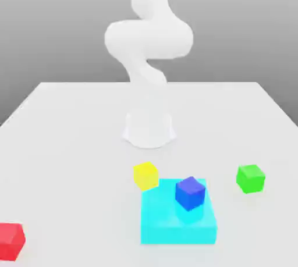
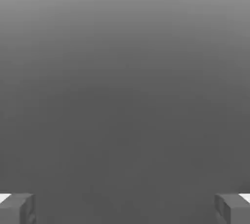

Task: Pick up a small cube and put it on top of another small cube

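the white arm (image 1: 148,45) is seen rising from its round base (image 1: 149,129) at the middle of the white surface (image 1: 70,143), twisting upward and passing out past the top of the exterior view. in the hand view the tool (image 2: 125,208) is shown with its two grey fingertips (image 2: 17,208) set far apart at opposite sides of the picture, so the jaws are spread wide with nothing between them; behind them only a plain grey backdrop is seen.

the small red cube (image 1: 10,241) is found at the near corner on the exterior view's left, well apart from the other things and from the base, resting on the surface and partly cut by the picture's edge. a flat cyan block (image 1: 174,222) is placed near the middle, in front of the base. a blue cube (image 1: 190,193) is seen over the far part of the cyan block; it appears to be resting on it, though contact cannot be told for certain from this angle. a yellow cube (image 1: 145,175) is set on the cyan block's far left corner, slightly turned. a green cube (image 1: 251,178) is placed to the exterior view's right, apart from the cyan block, on the surface.
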Robot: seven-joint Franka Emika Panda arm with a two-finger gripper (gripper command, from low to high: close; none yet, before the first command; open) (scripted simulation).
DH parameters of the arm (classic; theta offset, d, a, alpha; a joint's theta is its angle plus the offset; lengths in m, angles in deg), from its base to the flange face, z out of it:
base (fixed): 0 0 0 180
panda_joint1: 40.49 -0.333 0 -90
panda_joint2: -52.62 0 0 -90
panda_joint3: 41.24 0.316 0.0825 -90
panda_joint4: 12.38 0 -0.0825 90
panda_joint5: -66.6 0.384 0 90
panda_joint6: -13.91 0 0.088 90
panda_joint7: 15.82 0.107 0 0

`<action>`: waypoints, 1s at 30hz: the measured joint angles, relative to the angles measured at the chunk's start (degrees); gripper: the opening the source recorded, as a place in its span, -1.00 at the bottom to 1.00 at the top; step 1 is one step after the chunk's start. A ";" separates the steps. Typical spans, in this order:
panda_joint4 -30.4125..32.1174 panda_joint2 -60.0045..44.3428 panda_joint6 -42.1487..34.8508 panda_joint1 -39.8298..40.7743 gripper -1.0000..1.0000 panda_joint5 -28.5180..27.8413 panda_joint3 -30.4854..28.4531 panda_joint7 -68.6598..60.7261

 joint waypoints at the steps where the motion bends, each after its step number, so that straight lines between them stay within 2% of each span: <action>1: -0.10 -2.27 0.57 1.64 0.00 -0.72 0.57 2.48; 11: -1.02 -23.38 5.81 14.55 0.00 -7.51 3.24 25.55; 18: -1.64 -37.81 9.54 20.30 0.00 -9.77 0.90 39.85; 24: -1.96 -49.68 13.35 24.13 0.00 -6.95 -1.13 48.79; 30: -2.31 -60.99 17.46 27.82 0.00 0.86 -2.16 53.83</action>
